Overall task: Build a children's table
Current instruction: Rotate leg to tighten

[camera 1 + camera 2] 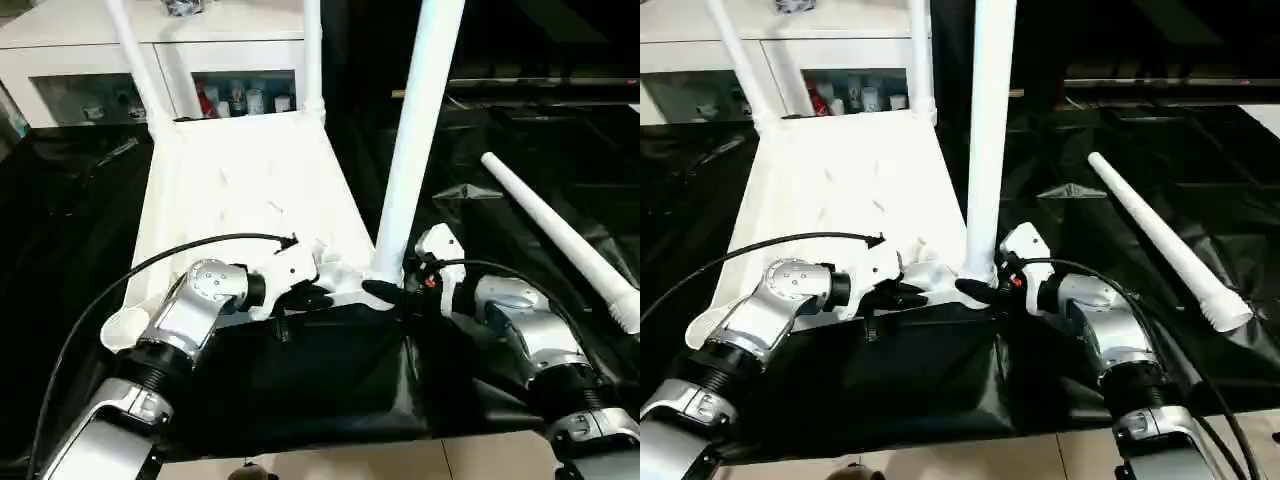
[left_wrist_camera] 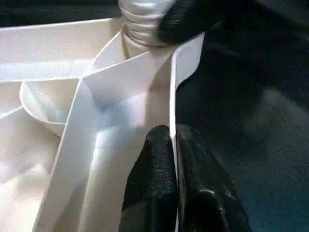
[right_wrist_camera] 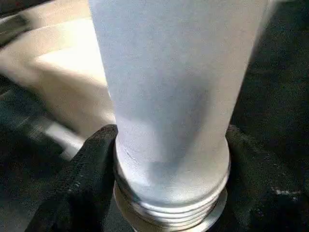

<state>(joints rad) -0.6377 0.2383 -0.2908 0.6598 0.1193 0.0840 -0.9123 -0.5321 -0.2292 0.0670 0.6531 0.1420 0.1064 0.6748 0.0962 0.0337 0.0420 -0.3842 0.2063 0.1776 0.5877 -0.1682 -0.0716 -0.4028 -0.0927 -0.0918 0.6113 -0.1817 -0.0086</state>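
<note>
Gripping the near rim of the upside-down white tabletop (image 1: 240, 180), the left gripper (image 2: 174, 145) has its two black fingers pinched on that thin edge wall, one each side. Just beside it at the tabletop's near right corner socket, the right gripper (image 3: 169, 159) is clenched around the threaded base of an upright white leg (image 1: 415, 130). Farther off, two legs (image 1: 312, 50) stand in the far corners, and a loose fourth leg (image 1: 560, 235) lies on the black-draped work table (image 1: 520, 130), well right of the tabletop.

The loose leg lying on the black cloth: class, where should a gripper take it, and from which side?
Grip the loose leg mid-shaft, from above, fingers across its width. It lies flat and alone on the black cloth, and the round tapered tube suits a crosswise pinch.
</note>
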